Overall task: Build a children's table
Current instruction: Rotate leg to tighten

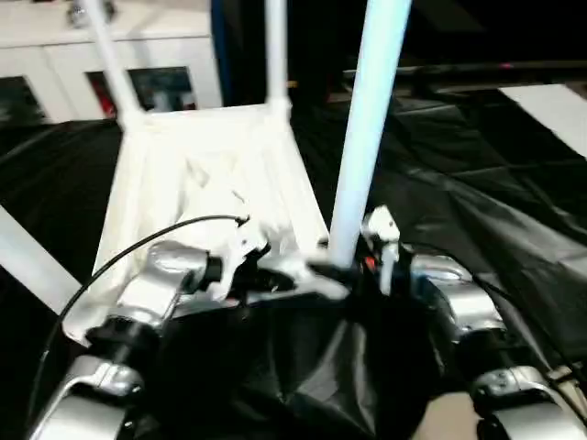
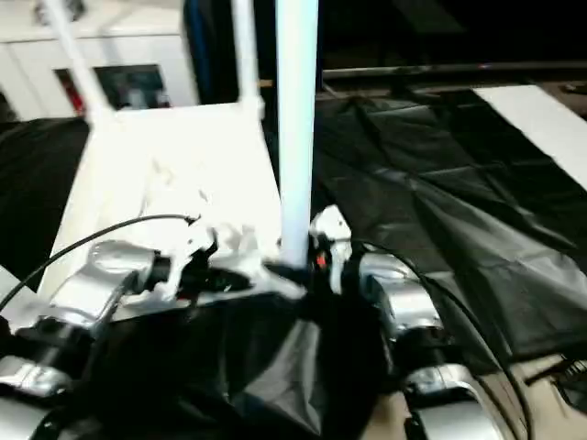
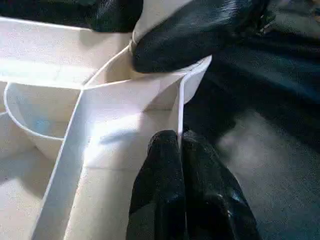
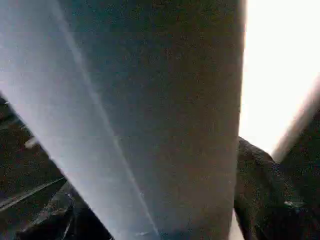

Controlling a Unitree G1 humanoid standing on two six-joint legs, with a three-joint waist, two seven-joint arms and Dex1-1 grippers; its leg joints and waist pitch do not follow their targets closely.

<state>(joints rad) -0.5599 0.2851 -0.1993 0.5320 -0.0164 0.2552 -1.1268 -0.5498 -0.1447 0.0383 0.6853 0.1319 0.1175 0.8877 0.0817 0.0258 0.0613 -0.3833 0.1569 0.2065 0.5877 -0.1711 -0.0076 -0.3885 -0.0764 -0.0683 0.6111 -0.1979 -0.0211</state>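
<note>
tabletop (image 3: 60, 75) ribs beside closed left end effector (image 3: 180, 150); near leg (image 1: 367, 128), right end effector's state unclear

tabletop (image 1: 206, 174): white, ribbed underside up, centre-left of frame | legs: near-right (image 1: 367, 128) upright in corner socket; near-left upright; two far (image 1: 275, 50) upright, upper left

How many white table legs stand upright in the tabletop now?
4: two legs at the far corners, one at the near right corner, one at the near left corner.
</note>
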